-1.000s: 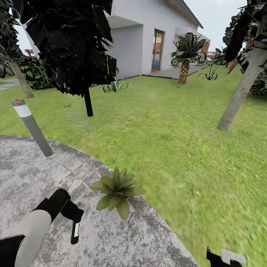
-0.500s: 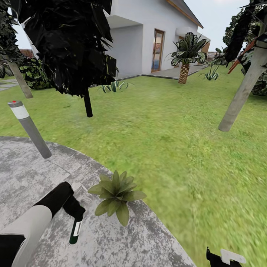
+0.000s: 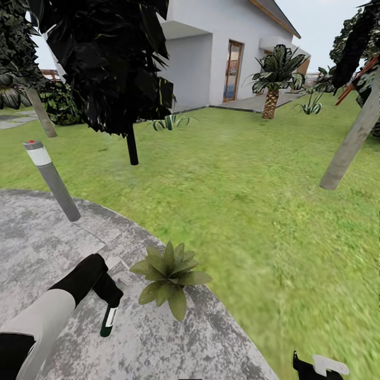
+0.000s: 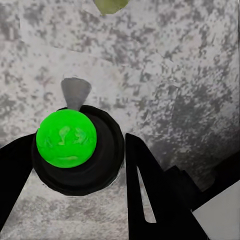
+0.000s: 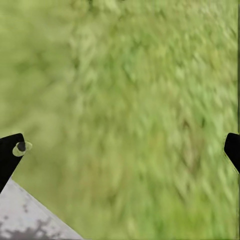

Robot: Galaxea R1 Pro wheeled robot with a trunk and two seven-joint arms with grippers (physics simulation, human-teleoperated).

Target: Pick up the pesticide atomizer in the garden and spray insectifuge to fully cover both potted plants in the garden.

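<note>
The left gripper (image 3: 108, 295) clamps the spray bottle (image 3: 108, 323), just beside the potted plant (image 3: 170, 272); its wrist camera reveals the bottle's green end (image 4: 66, 138). The right gripper (image 5: 120, 150) gapes wide above grass (image 5: 130, 100).

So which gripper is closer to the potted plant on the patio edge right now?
Left. The left gripper, holding the pesticide atomizer, hangs just beside the potted plant; the right gripper sits far off over the lawn.
</note>
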